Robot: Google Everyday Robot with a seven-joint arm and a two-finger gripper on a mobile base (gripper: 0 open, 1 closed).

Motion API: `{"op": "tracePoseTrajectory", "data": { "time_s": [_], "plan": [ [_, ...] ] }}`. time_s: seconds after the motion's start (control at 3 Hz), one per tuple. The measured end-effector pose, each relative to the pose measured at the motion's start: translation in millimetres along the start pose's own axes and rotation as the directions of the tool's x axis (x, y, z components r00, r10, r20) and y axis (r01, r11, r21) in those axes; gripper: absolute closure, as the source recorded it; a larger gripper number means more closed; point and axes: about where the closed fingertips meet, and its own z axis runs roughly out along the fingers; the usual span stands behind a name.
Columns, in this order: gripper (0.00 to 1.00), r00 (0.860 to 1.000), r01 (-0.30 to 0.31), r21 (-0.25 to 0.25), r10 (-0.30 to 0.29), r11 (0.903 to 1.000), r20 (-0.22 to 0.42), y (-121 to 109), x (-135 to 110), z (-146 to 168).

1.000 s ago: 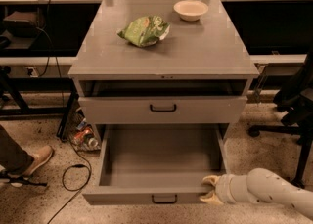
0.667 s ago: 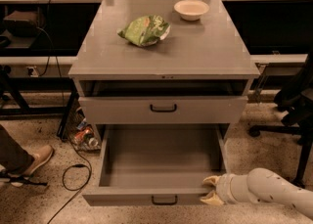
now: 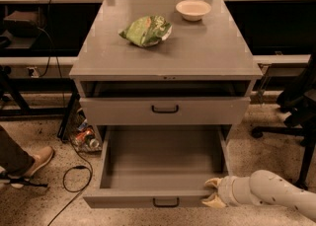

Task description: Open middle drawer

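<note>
The flat grey surface (image 3: 207, 55) on top of the cabinet carries 2 things. A crumpled green bag (image 3: 145, 30) lies left of centre, in the back half. A white bowl (image 3: 193, 9) stands upright near the back edge, right of the bag and apart from it. The gripper (image 3: 211, 192) is well below the surface, at the front right corner of the pulled-out middle drawer (image 3: 163, 163).

No text can be read anywhere, not even on the green bag (image 3: 146, 30).
</note>
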Motion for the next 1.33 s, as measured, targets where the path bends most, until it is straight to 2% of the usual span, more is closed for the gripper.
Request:
{"op": "tracePoseTrajectory", "data": {
  "time_s": [0.33, 0.67, 1.0, 1.33],
  "plan": [
    [0.31, 1.000, 0.000, -0.003, 0.000, 1.0000, 0.001, 1.0, -0.5, 1.2],
    [0.02, 1.000, 0.000, -0.009, 0.000, 1.0000, 0.014, -2.0, 1.1, -0.9],
    [0.00, 1.000, 0.003, -0.007, -0.003, 1.0000, 0.020, -11.6, 4.3, -8.2],
    [0.00, 1.000, -0.004, 0.054, 0.004, 0.9985, 0.013, -42.6, 15.3, -51.5]
  ]
}}
